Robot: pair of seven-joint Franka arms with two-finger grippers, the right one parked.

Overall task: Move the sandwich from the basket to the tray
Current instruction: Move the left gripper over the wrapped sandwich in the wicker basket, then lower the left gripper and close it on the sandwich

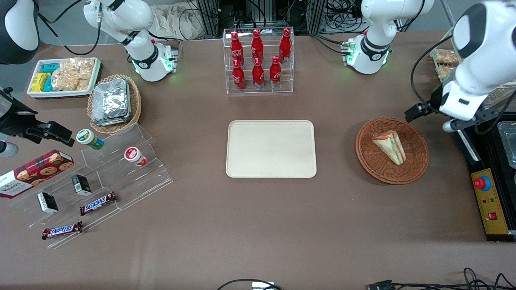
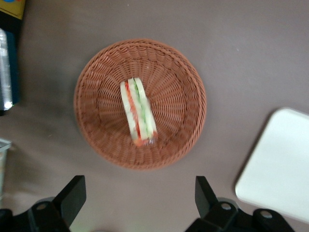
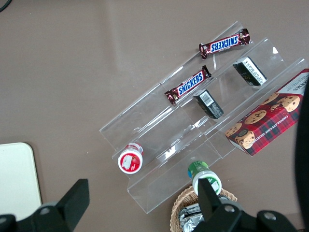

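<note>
The sandwich (image 1: 390, 146), a clear-wrapped triangular wedge with red and green filling, lies in the round reddish-brown wicker basket (image 1: 415, 169). In the left wrist view the sandwich (image 2: 138, 112) lies on its side in the middle of the basket (image 2: 181, 92). The cream tray (image 1: 271, 149) lies flat mid-table, beside the basket toward the parked arm's end; one corner of the tray shows in the left wrist view (image 2: 280, 159). My left gripper (image 2: 139, 195) is open and empty, held well above the table just off the basket's rim. In the front view it (image 1: 448, 125) hangs beside the basket toward the working arm's end.
A clear rack of red bottles (image 1: 259, 60) stands farther from the front camera than the tray. A black and yellow control box (image 1: 489, 205) lies at the working arm's end. A tan basket of foil packets (image 1: 113, 102) and a clear stepped snack stand (image 1: 100, 181) lie toward the parked arm's end.
</note>
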